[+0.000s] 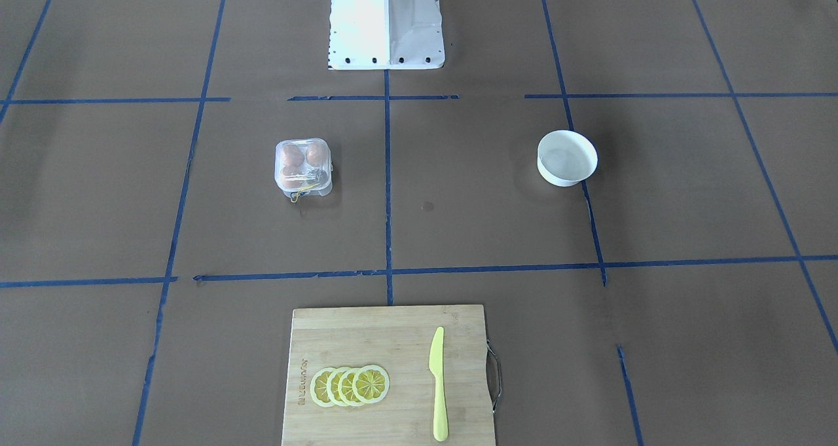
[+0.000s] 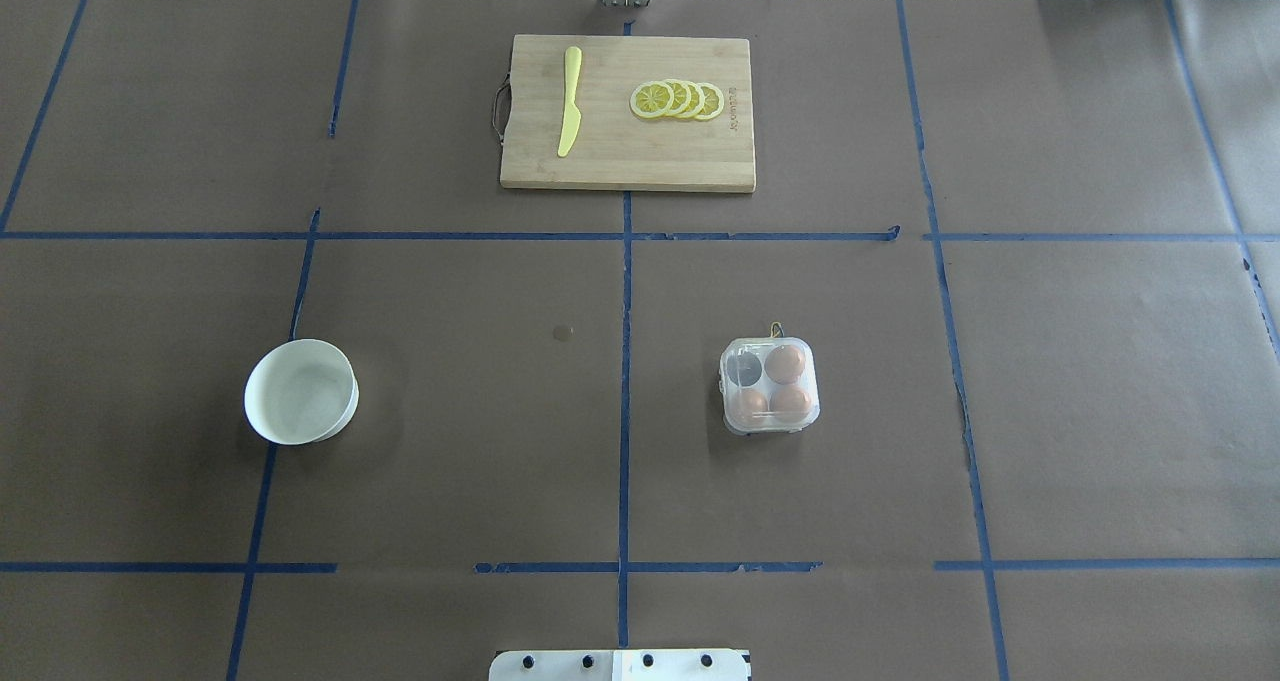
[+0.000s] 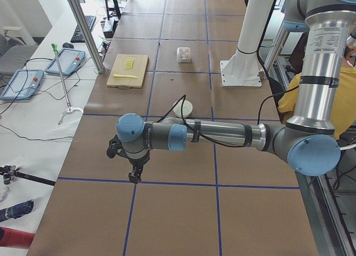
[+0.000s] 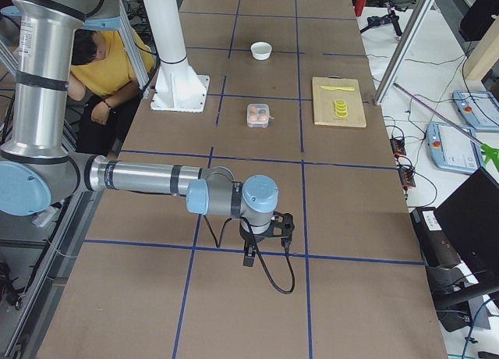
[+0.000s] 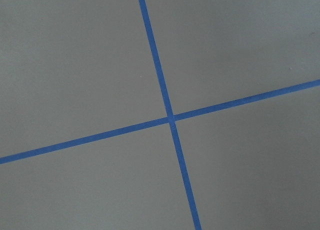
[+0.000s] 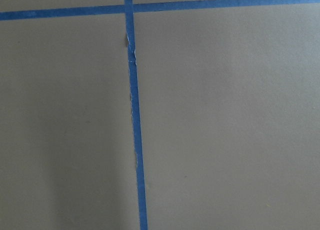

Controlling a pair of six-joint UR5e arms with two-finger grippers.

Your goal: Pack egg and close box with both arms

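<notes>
The clear box stands on the brown table on the robot's right side; it also shows in the front view. Its lid looks to be down. Three tan-brown eggs fill three cups, one of them the egg in the far right cup, and the far left cup is empty. A thin yellow band hangs at its far edge. The left gripper hangs low over the table's left end, far from the box. The right gripper hangs low over the right end. Both are open. Both wrist views show only table and blue tape.
A white round bowl stands on the left side. A wooden cutting board at the far edge carries lemon slices and a yellow knife. The white pedestal base stands at the near middle. A person in yellow sits behind the robot.
</notes>
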